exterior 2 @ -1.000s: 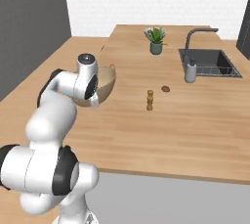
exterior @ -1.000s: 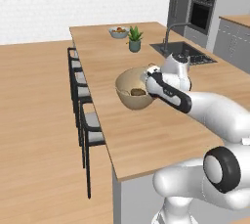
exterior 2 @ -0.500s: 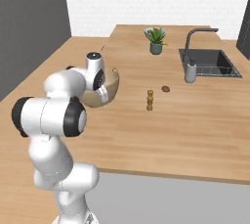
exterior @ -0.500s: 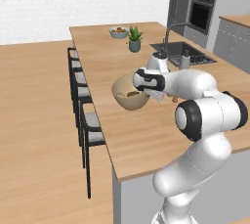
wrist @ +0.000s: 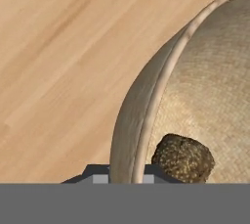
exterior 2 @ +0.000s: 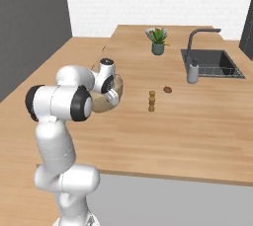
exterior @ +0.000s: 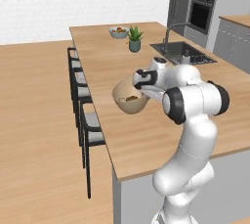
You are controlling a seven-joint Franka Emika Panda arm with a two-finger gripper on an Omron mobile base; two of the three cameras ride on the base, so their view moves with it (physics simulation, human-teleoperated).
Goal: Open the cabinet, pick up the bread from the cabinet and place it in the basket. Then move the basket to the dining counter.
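Observation:
The round tan basket [exterior: 128,100] hangs tilted just over the light-wood dining counter [exterior: 112,66], close to its stool-side edge. Whether it touches the top I cannot tell. My gripper [exterior: 138,82] is shut on the basket's rim, one finger inside and one outside. In the right base view the gripper [exterior 2: 111,94] clamps the basket [exterior 2: 101,103] above the counter [exterior 2: 197,116]. From the hand view, the gripper [wrist: 126,175] pinches the basket rim [wrist: 146,105]. The dark brown bread [wrist: 183,158] lies inside the basket; the bread [exterior: 131,99] shows as a dark lump. The cabinet is in view.
Dark stools [exterior: 83,96] line the counter's left side. Farther along it stand a sink [exterior 2: 210,62] with a soap dispenser [exterior 2: 192,72], a potted plant [exterior 2: 157,40] and a fruit bowl [exterior: 118,32]. A small wooden grinder [exterior 2: 151,100] and a brown lump [exterior 2: 167,90] sit right of the basket.
The arm has folded in, its elbow swinging up over the base. The basket has shifted a little toward me along the counter, still gripped by its rim.

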